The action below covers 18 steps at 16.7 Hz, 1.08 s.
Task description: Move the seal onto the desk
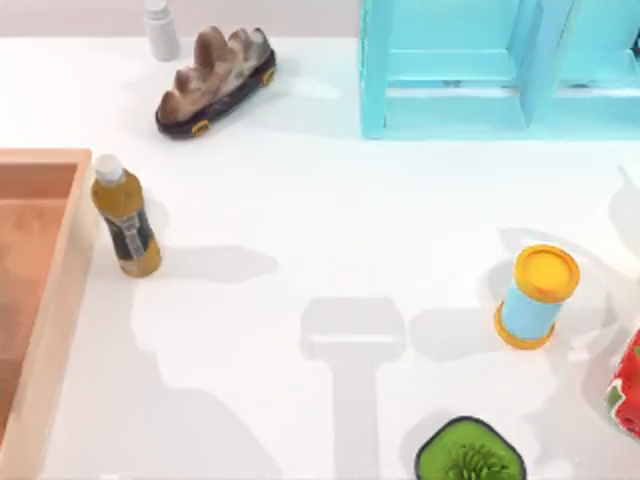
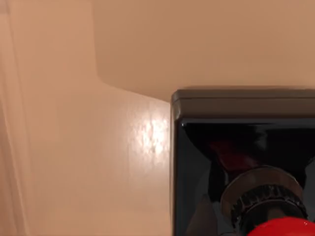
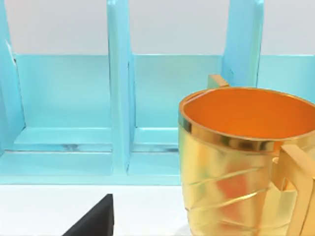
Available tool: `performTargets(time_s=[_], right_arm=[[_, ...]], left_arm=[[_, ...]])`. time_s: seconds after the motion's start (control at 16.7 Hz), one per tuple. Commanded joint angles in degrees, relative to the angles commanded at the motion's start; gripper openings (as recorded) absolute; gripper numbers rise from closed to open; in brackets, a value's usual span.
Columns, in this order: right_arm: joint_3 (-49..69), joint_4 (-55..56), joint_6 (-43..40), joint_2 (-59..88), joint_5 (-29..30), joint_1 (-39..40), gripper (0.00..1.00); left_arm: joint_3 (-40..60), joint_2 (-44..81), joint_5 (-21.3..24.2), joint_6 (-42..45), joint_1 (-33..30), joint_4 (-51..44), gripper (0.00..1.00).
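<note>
The seal (image 2: 243,172) fills the lower right of the left wrist view, its black base close under the camera and the red knob (image 2: 283,228) at the bottom edge, resting on an orange wooden floor that looks like the tray (image 1: 45,165) at the left edge of the top view. So the seal is apparently not yet on the desk (image 1: 320,220), and lifting and carrying it across both remain. Whether the left claw is released or clenched cannot be told. The right arm's camera faces a gold cup (image 3: 241,162) and the blue shelf (image 3: 118,98); its claw's state cannot be told either.
</note>
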Motion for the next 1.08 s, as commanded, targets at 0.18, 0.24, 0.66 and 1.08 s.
performTargets(time_s=[0.18,0.24,0.66,1.08], right_arm=[[0.00,0.00,0.00,0.00,0.00,0.00,1.00],[0.00,0.00,0.00,0.00,0.00,0.00,1.00],[0.00,0.00,0.00,0.00,0.00,0.00,1.00],[0.00,0.00,0.00,0.00,0.00,0.00,1.00]], left_arm=[[0.00,0.00,0.00,0.00,0.00,0.00,0.00],[0.02,-0.07,0.01,0.06,-0.07,-0.01,0.00],[11.15,-1.66,0.00,-11.49,-11.70,-13.22,0.00],[26.17,-6.54,-0.01,-30.10,-30.12,-33.22,0.00]])
